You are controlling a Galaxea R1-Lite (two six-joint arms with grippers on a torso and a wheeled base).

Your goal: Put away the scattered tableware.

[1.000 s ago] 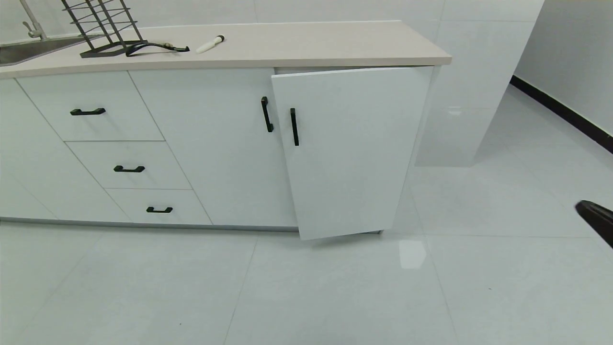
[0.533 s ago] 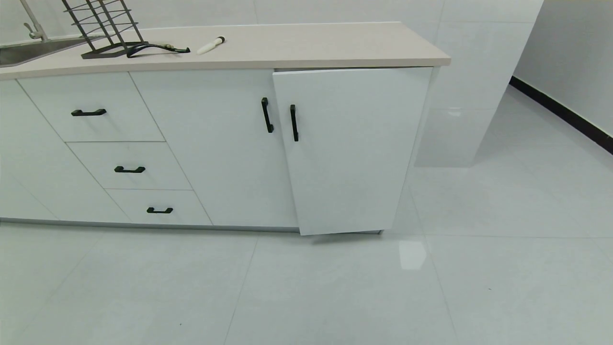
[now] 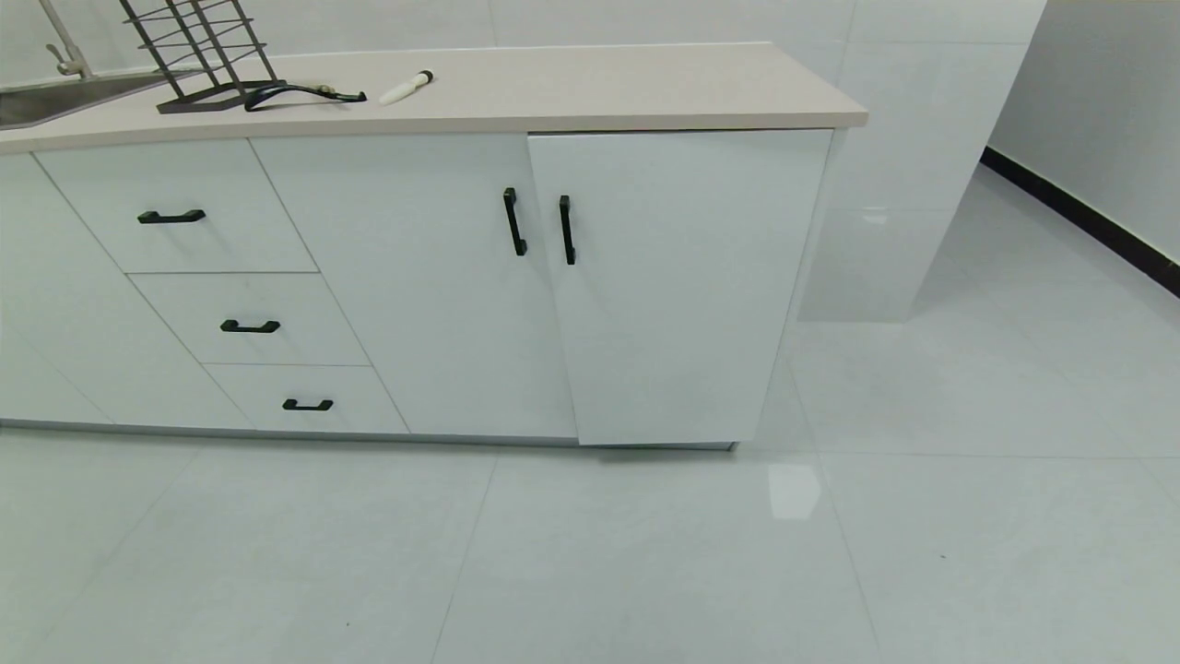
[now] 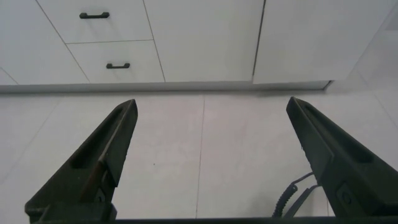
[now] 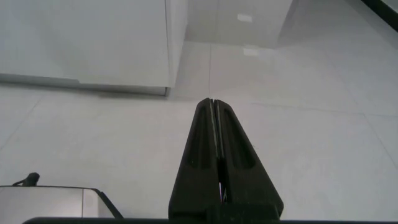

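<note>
The right-hand cabinet door under the counter stands slightly proud of its neighbour, its black handle beside the other door's handle. On the beige countertop lie a white-handled utensil and a dark curved utensil beside a black wire dish rack. My left gripper hangs open over the floor, facing the cabinet base and drawers. My right gripper is shut with nothing in it, low over the floor tiles near the cabinet's end.
A sink with a tap sits at the counter's far left. Three drawers with black handles stack below it. White floor tiles spread wide in front. A wall with a black skirting runs along the right.
The right cabinet door has swung from ajar to almost closed. The dark gripper tip at the head view's right edge a second ago has left that view.
</note>
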